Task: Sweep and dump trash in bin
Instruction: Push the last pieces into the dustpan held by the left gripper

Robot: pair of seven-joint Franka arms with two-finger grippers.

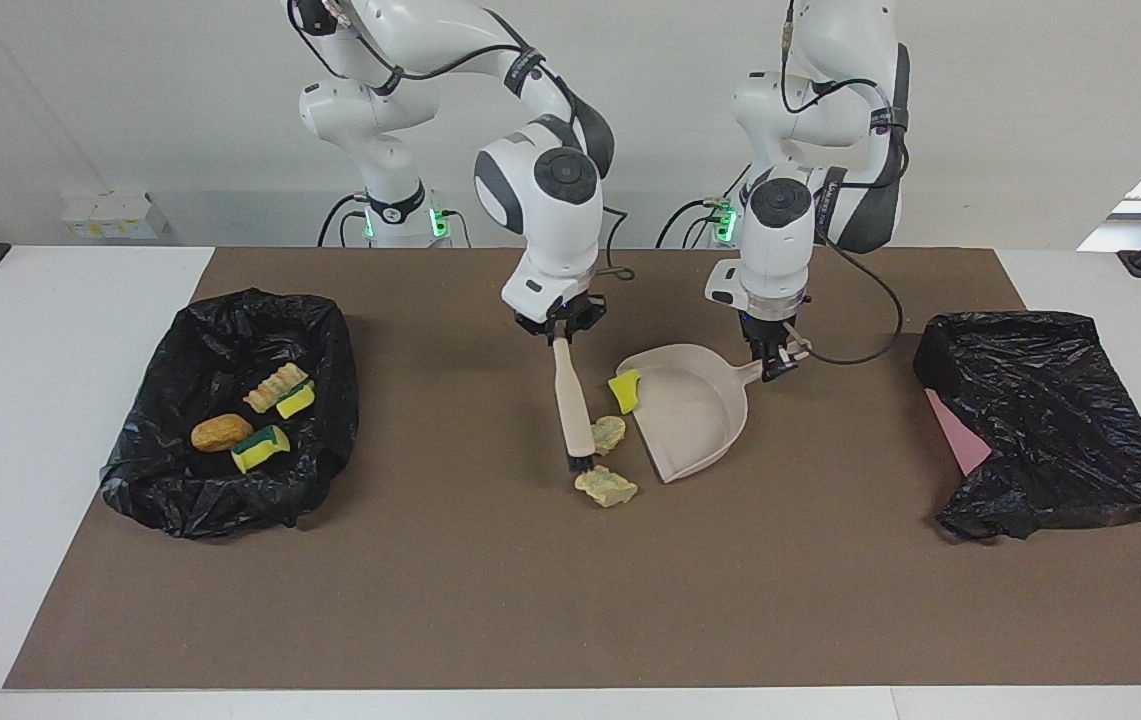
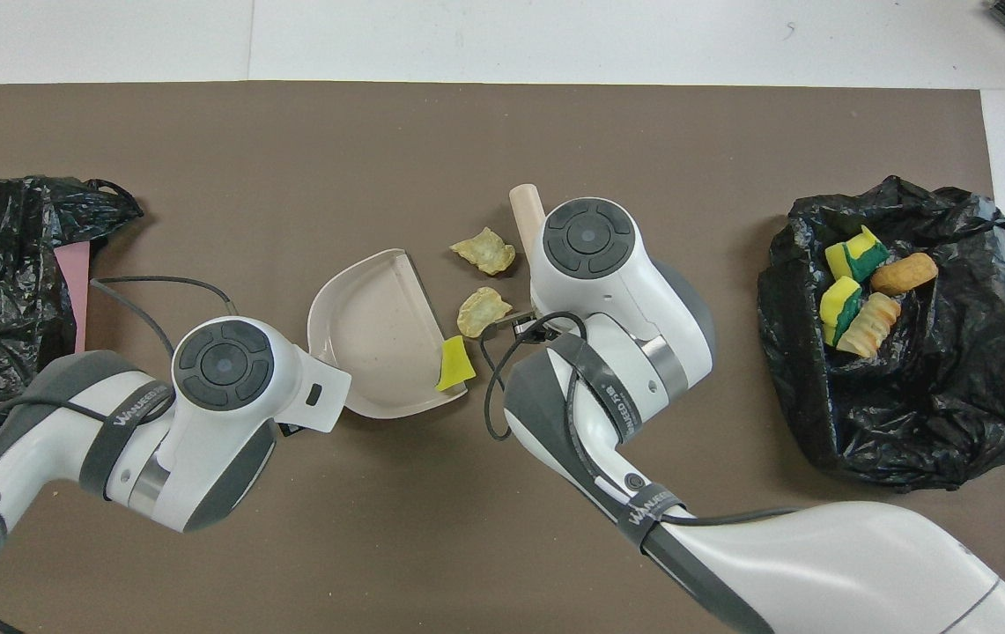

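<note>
My right tool (image 1: 561, 332) is clamped on the handle of the beige wooden brush (image 1: 571, 402), its dark bristles beside two pale yellow crumpled scraps (image 1: 607, 460) on the brown worktop (image 1: 490, 590). My left tool (image 1: 773, 365) grips the beige plastic dustpan (image 1: 695, 415) beside them, a bright yellow sponge bit (image 1: 624, 390) at its lip. Four more scraps (image 1: 255, 418) lie in the black-bagged bin (image 1: 170, 480) toward the right arm's end.

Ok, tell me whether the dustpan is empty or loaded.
Barely loaded: one yellow sponge bit sits at the mouth of the dustpan; its bowl is otherwise bare. Two pale scraps lie outside on the mat.
</note>
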